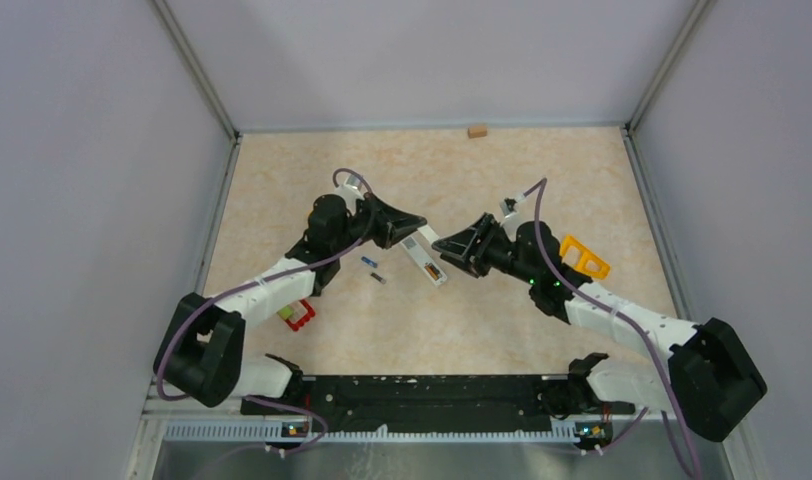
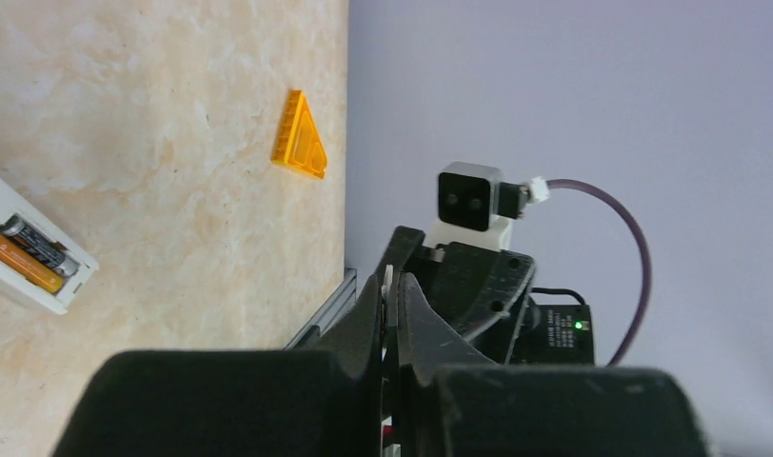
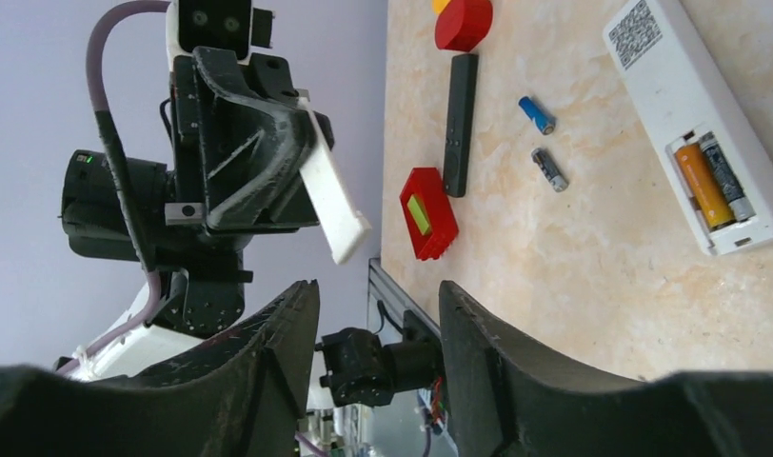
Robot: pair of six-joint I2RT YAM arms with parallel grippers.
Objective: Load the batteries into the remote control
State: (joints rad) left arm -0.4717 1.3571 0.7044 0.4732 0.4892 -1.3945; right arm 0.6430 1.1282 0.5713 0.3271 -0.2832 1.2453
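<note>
While the left claw (image 2: 390, 293) is clamped on a thin, flat white plastic cover (image 3: 333, 205) above the worktop (image 3: 573, 286), the right claw (image 3: 378, 314) stands parted and empty. The white, boxy remote control (image 3: 683, 105) lies at the upper right of the right wrist view. Its bay shows an orange battery (image 3: 703, 186) and a silver-banded battery (image 3: 727, 183) side by side. A blue battery (image 3: 536, 114) and a dark battery (image 3: 549, 169) lie loose at centre. Likely risks: the smooth cylinders roll on the polished, marbled surface; the slim cover slips or seats skewed; a cell sitting proud blocks it.
</note>
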